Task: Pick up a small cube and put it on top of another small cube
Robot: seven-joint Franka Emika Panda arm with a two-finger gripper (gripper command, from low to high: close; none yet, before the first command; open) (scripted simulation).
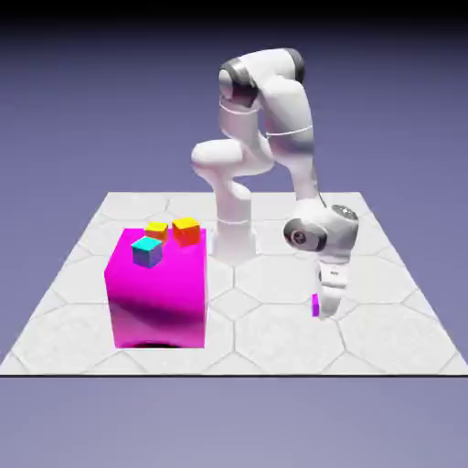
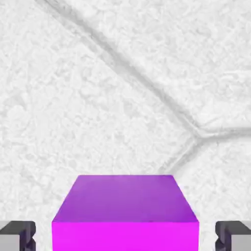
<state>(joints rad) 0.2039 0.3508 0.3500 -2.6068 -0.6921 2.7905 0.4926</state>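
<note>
A small purple cube [image 2: 125,215] rests on the white table, large at the bottom of the hand view. My gripper [image 2: 125,236] straddles it. One grey fingertip [image 2: 17,235] stands to its left and the other to its right, with a thin strip of table showing between each tip and the cube, so the jaws are open and not touching it. In the exterior view the gripper [image 1: 324,309] hangs low over the table at the right, and the purple cube [image 1: 315,305] peeks out beside the fingers. Other small cubes, cyan [image 1: 146,250], yellow [image 1: 157,229] and orange [image 1: 186,230], sit elsewhere.
A large magenta block [image 1: 157,297] stands at the exterior view's left and carries the cyan, yellow and orange cubes on its top. The robot's base [image 1: 234,239] rises behind the middle of the hexagon-tiled table.
</note>
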